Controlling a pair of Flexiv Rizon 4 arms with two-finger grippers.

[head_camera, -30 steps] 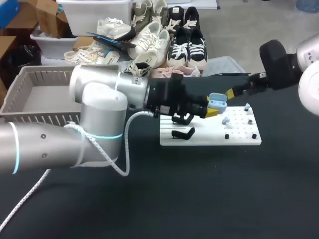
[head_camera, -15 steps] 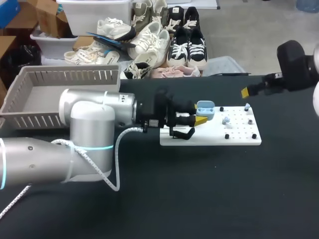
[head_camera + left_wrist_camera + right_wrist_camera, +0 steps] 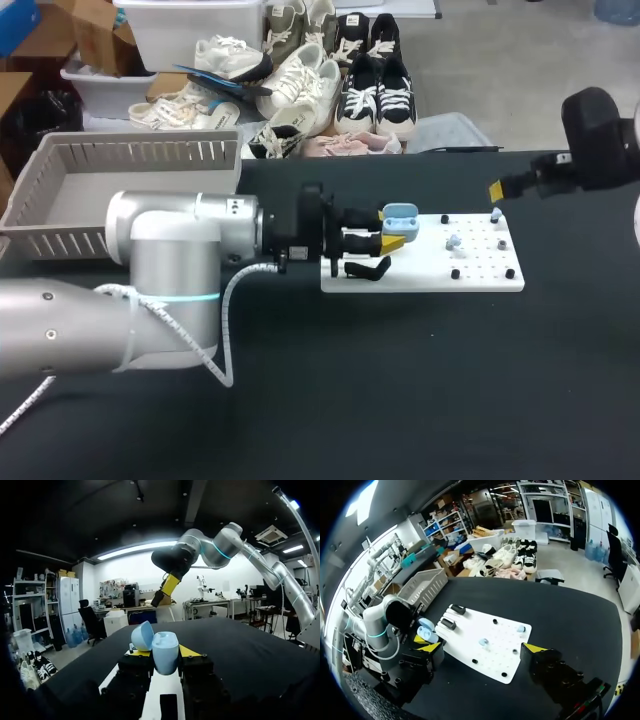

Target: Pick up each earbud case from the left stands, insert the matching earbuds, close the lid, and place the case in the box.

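On the head view, the left gripper [image 3: 392, 238] is clamped on the light-blue case [image 3: 400, 213], held over the stand end of the white board [image 3: 485, 281], just beside the black stands [image 3: 365, 268]. Since a second ago the left arm has drawn the case back leftward along the board. The right gripper [image 3: 497, 188], which was right at the case, has pulled off to the board's far right corner, well apart now. Two pale-blue earbuds [image 3: 453, 241] sit on the board, and the grey box [image 3: 130, 150] is at the table's far left. Left wrist view: the case sits between both yellow tips, pinched from two sides, with its lid [image 3: 142, 635] swung open beside the body. The inside is visible on the head view, and no bud seems to be in. The right arm hangs well ahead of the case. Right wrist view: the right fingers are spread wide with nothing between them and the board ahead. Two earbuds show on the board, and the case is in the left gripper past the stands. Judgement: the two-arm contact is over. With the lid open and buds on the board, insertion looks unfinished. Lid closing and the box drop are not yet done.
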